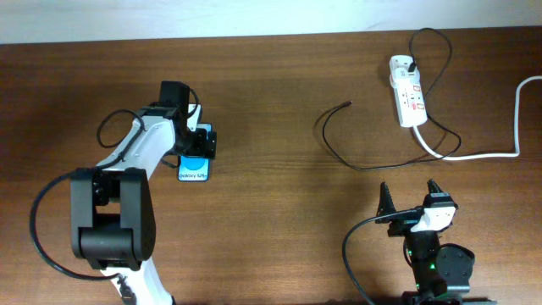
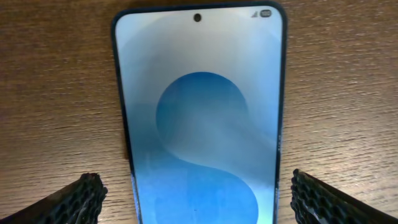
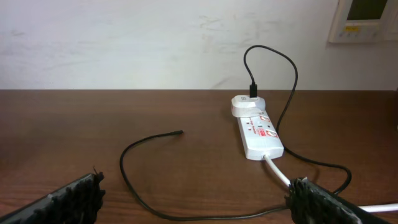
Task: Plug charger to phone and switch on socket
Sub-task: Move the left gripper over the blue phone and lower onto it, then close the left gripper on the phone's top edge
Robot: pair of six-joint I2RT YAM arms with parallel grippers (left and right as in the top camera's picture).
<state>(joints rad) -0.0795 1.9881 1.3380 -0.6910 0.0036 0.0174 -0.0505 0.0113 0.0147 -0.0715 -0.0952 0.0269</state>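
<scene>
Overhead, the left gripper (image 1: 201,142) hovers at the phone (image 1: 194,169), jaws spread wide, gripping nothing; the right gripper (image 1: 408,196) sits equally open at the table's (image 1: 271,246) near edge. The charger (image 1: 327,141) lies loose, well apart from the phone, running to the socket (image 1: 407,100). Plugging and apparently switching both remain undone.

The phone (image 2: 199,118) lies flat between the spread left pincer (image 2: 199,202) fingertips (image 2: 78,199).
</scene>
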